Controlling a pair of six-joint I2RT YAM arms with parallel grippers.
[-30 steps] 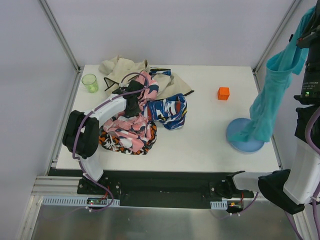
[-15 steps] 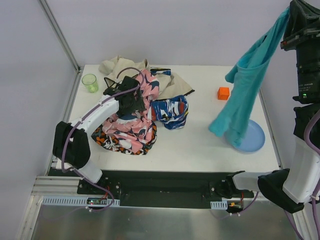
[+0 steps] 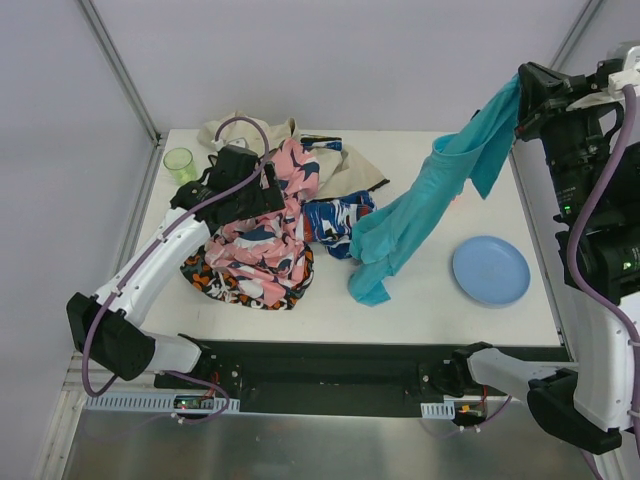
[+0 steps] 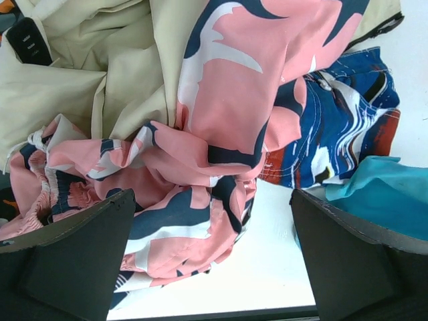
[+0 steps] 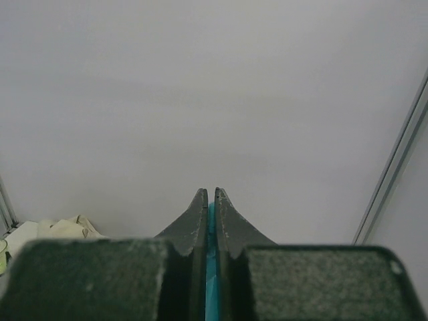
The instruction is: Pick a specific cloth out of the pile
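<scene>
Swinging left off the light blue plate (image 3: 490,272), the cloth (image 3: 420,215) now hangs over mid-table from the right gripper (image 3: 518,95) — jaws pinched tight on one top corner, teal showing between them in the wrist view. Its tail dangles just beside the pile (image 3: 262,240). Above that heap the left gripper (image 4: 210,200) has sprung wide and holds nothing. Limp, light, drapey stuff — it will sway and could slip, so a deep bite on a bunched fold looks safest.
</scene>
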